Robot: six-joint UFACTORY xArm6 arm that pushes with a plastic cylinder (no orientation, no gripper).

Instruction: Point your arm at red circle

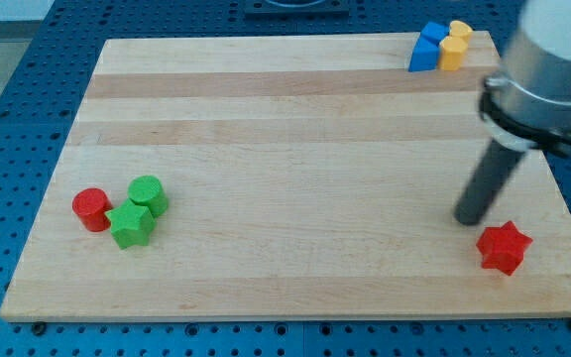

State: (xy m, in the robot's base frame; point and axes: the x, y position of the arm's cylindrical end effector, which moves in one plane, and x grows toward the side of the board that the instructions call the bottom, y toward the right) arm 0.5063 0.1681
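The red circle (pixel 92 209) lies near the board's left edge, low in the view. A green star (pixel 131 225) touches its right side, and a green circle (pixel 148 194) sits just above the star. My tip (pixel 468 219) rests on the board far to the view's right, just up and left of a red star (pixel 505 247), a small gap between them. The tip is far from the red circle.
A blue block (pixel 426 48) and a yellow block (pixel 454 46) sit together at the board's top right corner. The arm's pale body (pixel 548 69) hangs over the right edge. The wooden board (pixel 295 129) lies on a blue perforated table.
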